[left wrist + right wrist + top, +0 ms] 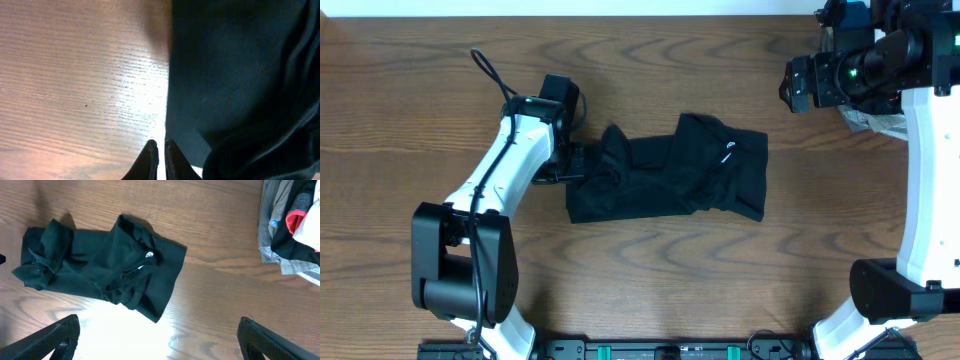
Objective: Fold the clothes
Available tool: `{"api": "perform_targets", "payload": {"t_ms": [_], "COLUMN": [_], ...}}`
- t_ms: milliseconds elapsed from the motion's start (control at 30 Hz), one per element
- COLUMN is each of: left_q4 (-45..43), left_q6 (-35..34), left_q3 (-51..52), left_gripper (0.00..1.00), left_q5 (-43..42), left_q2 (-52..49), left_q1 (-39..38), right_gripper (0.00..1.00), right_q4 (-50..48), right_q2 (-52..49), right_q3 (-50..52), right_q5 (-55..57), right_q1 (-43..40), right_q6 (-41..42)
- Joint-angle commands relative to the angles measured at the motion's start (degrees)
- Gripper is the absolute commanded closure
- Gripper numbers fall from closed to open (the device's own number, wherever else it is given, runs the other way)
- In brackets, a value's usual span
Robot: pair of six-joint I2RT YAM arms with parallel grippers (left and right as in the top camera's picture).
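a crumpled black t-shirt (pixel 670 180) is lying at the middle of the bench (pixel 420 100). the left tool (pixel 161 152) is sitting at its left edge, pressed closed with no cloth visibly caught; the right tool (pixel 159 325) is hovering wide open. the fabric is looking thin and limp (probably sagging if lifted), so pinching a corner seems wisest.

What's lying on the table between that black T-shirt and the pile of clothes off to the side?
Nothing: between the black T-shirt and the pile of clothes there is only bare wooden table, as the right wrist view shows.
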State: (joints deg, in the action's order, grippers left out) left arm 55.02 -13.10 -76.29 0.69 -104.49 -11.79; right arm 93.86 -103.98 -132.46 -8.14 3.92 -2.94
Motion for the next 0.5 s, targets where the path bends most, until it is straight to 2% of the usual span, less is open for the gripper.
{"api": "perform_targets", "payload": {"t_ms": [0,267,467], "left_q4": [-0.5,-1.5,-3.8], "left_q6": [-1.2,-2.1,-2.3], "left_q3": [0.4,0.4,0.3], "left_gripper": [0.91,0.91,0.92], "left_q5": [1.5,1.4,-7.7], "left_q2": [-0.8,-3.2,-3.2], "left_q1": [-2.0,-5.2,-7.9], "right_gripper": [0.02,0.02,0.02], "right_q4": [-0.2,-0.2,-0.4], "right_q2": [-0.3,-0.3,-0.3], "right_q3": [0.3,0.3,0.3], "right_q5": [-1.1,-1.3,-1.3], "right_q1": [-0.5,-0.5,-0.5], "right_q6": [0.7,0.8,0.8]}}
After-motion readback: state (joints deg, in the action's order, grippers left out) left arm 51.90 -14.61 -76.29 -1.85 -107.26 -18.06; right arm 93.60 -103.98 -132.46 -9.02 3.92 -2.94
